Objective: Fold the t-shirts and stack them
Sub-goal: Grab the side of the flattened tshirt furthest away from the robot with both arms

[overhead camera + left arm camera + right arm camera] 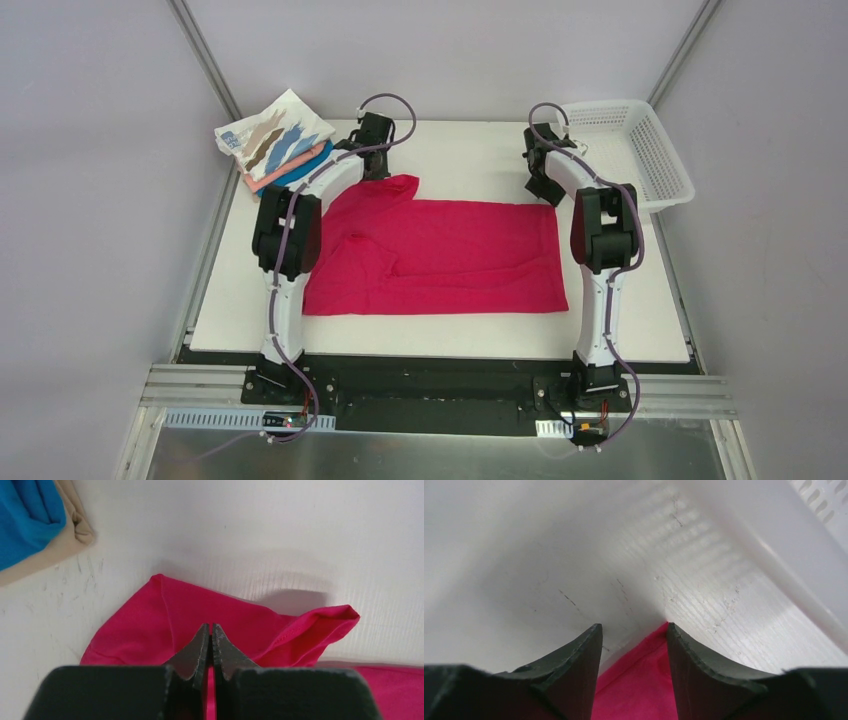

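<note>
Far left corner: folded stack of t-shirts (275,150), streaked white one on top, out of my way. My left gripper (210,630) pressed together, pinching sleeve of crimson-pink soft cloth t-shirt (440,255), which lies spread mid-table. Cloth light, limp, will sag; take corners. My right gripper (634,635) half spread, straddling far hem corner. White plastic mesh basket (605,103) just beside: snag risk.

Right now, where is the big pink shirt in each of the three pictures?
Top external: the crimson-pink t-shirt lies spread in the middle of the table, between the two arms.
Left wrist: a bunched part of it fills the lower middle, just past the left gripper.
Right wrist: only a corner shows, bottom centre, between the fingers of the right gripper.
Shared landmark: the white table top shows in all three.
</note>
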Available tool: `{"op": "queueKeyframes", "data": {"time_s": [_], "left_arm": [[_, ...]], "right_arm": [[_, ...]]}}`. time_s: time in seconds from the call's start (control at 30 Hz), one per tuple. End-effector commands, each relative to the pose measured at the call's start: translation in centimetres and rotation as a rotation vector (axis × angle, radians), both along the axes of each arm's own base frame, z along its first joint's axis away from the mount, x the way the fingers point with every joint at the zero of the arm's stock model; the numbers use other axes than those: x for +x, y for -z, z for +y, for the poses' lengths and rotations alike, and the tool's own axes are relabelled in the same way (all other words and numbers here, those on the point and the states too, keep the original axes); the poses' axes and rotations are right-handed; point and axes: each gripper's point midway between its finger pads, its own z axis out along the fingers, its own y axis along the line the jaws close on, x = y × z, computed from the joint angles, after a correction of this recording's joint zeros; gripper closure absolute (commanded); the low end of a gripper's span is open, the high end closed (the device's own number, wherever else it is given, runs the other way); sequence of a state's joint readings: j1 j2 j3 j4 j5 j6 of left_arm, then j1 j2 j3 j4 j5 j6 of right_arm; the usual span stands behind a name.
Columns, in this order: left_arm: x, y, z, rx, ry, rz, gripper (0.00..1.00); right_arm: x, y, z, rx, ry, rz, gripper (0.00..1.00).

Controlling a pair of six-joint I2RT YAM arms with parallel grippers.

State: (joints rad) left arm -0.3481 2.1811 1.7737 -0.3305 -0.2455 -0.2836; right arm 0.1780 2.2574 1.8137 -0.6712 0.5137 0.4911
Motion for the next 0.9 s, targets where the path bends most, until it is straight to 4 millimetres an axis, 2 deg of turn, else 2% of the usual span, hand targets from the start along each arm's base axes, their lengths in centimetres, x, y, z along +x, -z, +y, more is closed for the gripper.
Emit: {"op": "queueKeyframes", "data": {"time_s": [0.0,0.13,0.23,0.3,0.4,0.47,0.53,0.63,0.7,0.87], "left_arm": [[-0.8,-5.1,-0.3,-0.06,-0.039,-0.091,1.0],[-1.9,-4.9,-0.2,-0.074,-0.056,-0.079,1.0],[-2.6,-4.7,0.0,-0.081,-0.07,-0.069,1.0],[-3.2,-4.6,0.1,-0.091,-0.078,-0.064,1.0],[-4.3,-5.3,0.4,-0.112,-0.099,-0.068,1.0],[-5.0,-6.1,0.7,-0.124,-0.109,-0.08,1.0],[-5.7,-6.5,0.9,-0.13,-0.117,-0.084,1.0],[-7.1,-6.8,1.3,-0.144,-0.131,-0.083,1.0],[-7.9,-6.9,1.5,-0.142,-0.136,-0.082,1.0],[-9.8,-7.7,1.3,-0.156,-0.124,-0.083,1.0]], "right_arm": [[-1.4,-1.1,-0.7,-0.052,0.025,0.039,0.51],[-1.7,-0.8,-0.5,-0.048,0.024,0.051,0.62],[-1.7,-0.6,-0.3,-0.04,0.022,0.043,0.8],[-1.4,-1.1,-0.1,-0.038,0.016,0.02,1.0],[-0.8,-2.5,0.2,-0.046,-0.005,-0.026,1.0],[-0.5,-4.2,0.4,-0.058,-0.025,-0.076,1.0],[-0.5,-5.7,0.5,-0.077,-0.045,-0.121,1.0],[-0.9,-6.9,0.6,-0.093,-0.076,-0.165,1.0],[-1.5,-7.2,0.4,-0.103,-0.081,-0.171,1.0],[-2.8,-6.7,0.9,-0.098,-0.114,-0.137,1.0]]}}
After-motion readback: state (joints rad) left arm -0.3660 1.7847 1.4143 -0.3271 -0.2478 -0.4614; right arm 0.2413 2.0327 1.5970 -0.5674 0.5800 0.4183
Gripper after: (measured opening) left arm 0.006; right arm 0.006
